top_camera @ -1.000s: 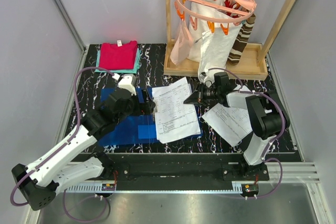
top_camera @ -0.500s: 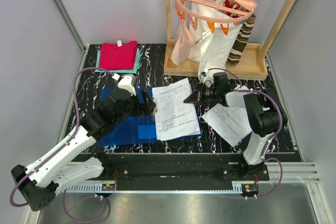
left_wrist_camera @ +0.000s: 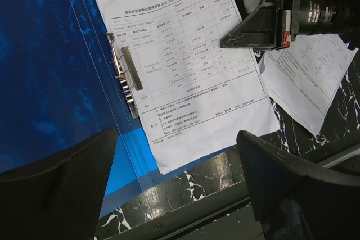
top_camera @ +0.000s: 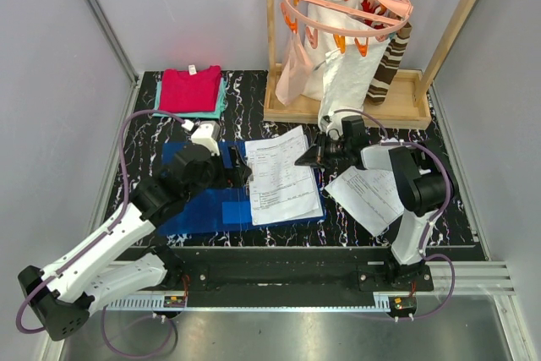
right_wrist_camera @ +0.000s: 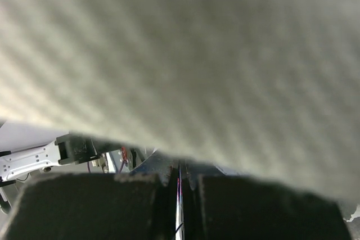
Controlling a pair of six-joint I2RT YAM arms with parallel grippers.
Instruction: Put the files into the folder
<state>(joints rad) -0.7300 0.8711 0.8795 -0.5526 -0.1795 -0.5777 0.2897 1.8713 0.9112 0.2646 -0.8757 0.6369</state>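
The blue folder [top_camera: 203, 209] lies open on the dark marbled table, its metal clip [left_wrist_camera: 125, 74] along the spine. One printed sheet of the files [top_camera: 283, 179] rests on the folder's right half. My right gripper [top_camera: 303, 158] is shut on that sheet's right edge; in the right wrist view a hanging white garment fills the top and the sheet's thin edge runs between my closed jaws [right_wrist_camera: 179, 186]. More files [top_camera: 368, 196] lie on the table to the right [left_wrist_camera: 309, 77]. My left gripper [top_camera: 241, 171] hovers open above the folder's middle, holding nothing [left_wrist_camera: 180, 195].
A folded red cloth on a teal one [top_camera: 191, 89] sits at the back left. A wooden rack base [top_camera: 347, 112] stands at the back right, with an orange peg hanger [top_camera: 347, 2] and white garments [top_camera: 338, 65] above it, close behind my right gripper.
My right gripper has barely moved, with the sheet's edge still in it. The left arm has stayed put.
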